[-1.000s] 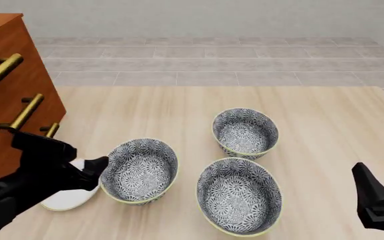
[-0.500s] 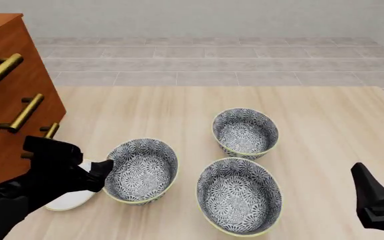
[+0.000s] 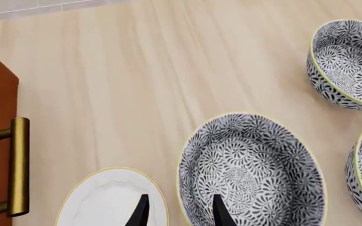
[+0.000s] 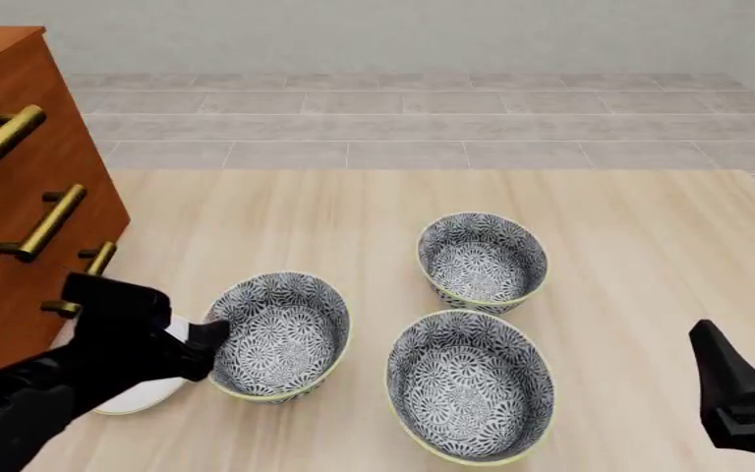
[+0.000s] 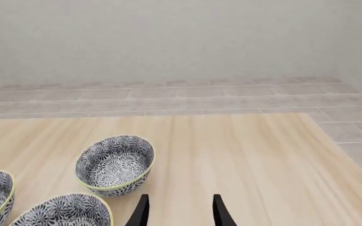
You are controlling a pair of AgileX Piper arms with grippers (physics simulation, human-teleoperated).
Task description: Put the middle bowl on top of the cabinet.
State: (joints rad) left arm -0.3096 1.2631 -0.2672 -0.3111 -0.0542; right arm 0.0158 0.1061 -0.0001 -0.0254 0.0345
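The left gripper, jaws parted, straddles the rim of a deep floral black-and-white bowl (leftmost of three). Closing here would grip the middle-sized bowl, the one wanted, but risks nudging the flat white plate; the right gripper hangs open.

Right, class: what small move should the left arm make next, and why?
Probably lower a little and close. The left fingers straddle the rim of the bowl beside the plate, open, not yet gripping.

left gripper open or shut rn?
Open. In the left wrist view the left gripper has its fingers apart, straddling the rim of the nearest bowl, one finger inside it.
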